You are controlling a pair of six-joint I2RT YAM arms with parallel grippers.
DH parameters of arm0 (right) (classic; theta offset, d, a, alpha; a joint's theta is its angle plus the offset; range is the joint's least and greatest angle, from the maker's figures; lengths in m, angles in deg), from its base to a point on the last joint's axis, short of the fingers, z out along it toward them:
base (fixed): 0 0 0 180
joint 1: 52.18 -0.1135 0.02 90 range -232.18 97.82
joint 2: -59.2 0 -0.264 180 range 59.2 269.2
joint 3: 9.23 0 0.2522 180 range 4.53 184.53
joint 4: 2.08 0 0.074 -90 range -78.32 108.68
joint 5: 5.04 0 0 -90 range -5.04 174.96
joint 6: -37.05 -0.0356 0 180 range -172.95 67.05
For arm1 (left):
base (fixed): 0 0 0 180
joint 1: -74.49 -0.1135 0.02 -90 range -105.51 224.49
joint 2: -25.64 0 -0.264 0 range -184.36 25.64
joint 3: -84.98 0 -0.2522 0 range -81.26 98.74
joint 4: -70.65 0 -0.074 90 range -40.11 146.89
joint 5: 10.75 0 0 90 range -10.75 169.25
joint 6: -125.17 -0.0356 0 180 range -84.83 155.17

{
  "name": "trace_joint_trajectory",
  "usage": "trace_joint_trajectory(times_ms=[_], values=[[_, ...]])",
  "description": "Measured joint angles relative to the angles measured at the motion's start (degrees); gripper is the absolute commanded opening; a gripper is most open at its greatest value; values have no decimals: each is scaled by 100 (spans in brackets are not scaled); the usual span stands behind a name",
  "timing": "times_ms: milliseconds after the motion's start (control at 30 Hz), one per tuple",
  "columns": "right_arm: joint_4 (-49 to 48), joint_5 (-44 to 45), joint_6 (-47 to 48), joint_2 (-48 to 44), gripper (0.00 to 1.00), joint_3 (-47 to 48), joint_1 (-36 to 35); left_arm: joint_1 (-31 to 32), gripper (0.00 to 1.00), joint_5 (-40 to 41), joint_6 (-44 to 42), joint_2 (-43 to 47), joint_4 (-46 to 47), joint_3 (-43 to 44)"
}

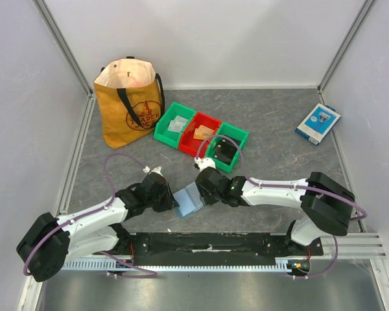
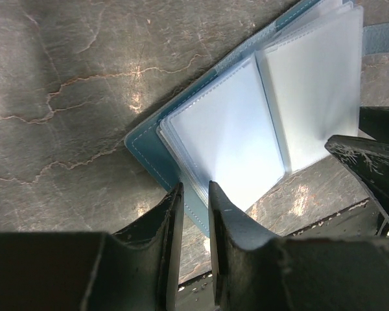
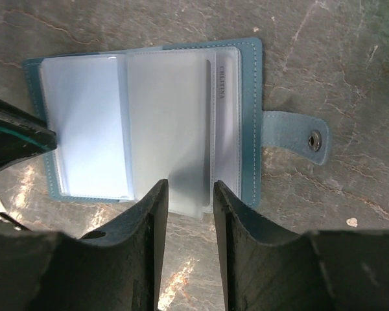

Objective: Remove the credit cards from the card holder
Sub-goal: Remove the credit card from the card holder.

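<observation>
The dusty-blue card holder [image 1: 189, 199] lies open on the table between my two grippers. In the right wrist view its inside [image 3: 249, 116] faces up with clear sleeves fanned out and the snap tab [image 3: 298, 137] to the right. A pale card [image 3: 222, 129] sits in the rightmost pocket. My left gripper [image 2: 193, 189] is nearly closed on the holder's near corner [image 2: 149, 146]. My right gripper [image 3: 190, 184] is open, its tips at the lower edge of a clear sleeve. Pale cards [image 1: 177, 125] lie in a green bin and orange-tan cards [image 1: 203, 132] in the red bin.
A yellow tote bag [image 1: 131, 103] stands at the back left. Three bins sit in a row behind the holder, the last a green bin [image 1: 228, 148] with a dark object. A blue-and-white box [image 1: 318, 123] lies at the back right. A black rail [image 1: 207, 245] runs along the near edge.
</observation>
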Motion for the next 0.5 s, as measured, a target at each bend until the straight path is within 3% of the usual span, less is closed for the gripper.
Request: trace_joint_trajectory(times_ms=[500], values=[[-94, -809, 483, -256, 38, 380, -385, 2, 28, 35, 9, 297, -55, -125]])
